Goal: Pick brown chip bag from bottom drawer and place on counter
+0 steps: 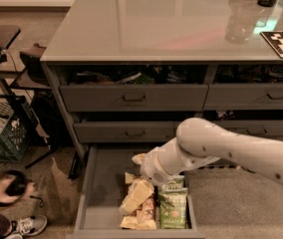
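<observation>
Gripper (137, 197) sits low in the open bottom drawer (104, 183), below the counter's (151, 24) front edge. It covers the brown chip bag (144, 216), apparently for pickup. Grip is open.

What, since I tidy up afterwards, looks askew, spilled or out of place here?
Nothing looks spilled or damaged. The bottom drawer stands pulled out, and the gripper is down inside it over the brown chip bag, which lies flat beside the green chip bags. Only that open drawer stands out.

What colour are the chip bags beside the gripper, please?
Green chip bags, camera view; the gripper reaches into the bottom drawer.
</observation>
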`<state>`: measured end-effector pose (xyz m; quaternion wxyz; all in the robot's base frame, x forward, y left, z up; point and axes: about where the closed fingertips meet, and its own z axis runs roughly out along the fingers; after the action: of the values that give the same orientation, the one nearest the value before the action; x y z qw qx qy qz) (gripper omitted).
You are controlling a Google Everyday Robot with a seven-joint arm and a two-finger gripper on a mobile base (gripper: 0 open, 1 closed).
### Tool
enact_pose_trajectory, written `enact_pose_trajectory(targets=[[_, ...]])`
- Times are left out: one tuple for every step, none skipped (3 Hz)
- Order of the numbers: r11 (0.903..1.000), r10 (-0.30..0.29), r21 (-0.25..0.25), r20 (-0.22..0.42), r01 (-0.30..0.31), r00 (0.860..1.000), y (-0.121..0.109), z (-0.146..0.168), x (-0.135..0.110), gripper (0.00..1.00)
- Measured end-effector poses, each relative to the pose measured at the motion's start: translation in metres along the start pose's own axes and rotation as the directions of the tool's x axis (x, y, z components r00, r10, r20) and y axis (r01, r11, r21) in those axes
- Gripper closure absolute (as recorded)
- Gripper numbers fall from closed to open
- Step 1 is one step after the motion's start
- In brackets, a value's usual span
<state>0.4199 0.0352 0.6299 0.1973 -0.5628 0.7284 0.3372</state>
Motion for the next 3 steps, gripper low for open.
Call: enact_pose_trajectory(targets=[[0.997,0.06,0.044,0.093,-0.065,0.994,-0.059,0.056,0.006,0.0],[0.9926,0.096,0.062,0.123,-0.104,0.988,-0.073,0.074,0.016,0.0],[0.9926,0.096,0.062,0.123,-0.104,0.988,-0.073,0.074,0.016,0.0]])
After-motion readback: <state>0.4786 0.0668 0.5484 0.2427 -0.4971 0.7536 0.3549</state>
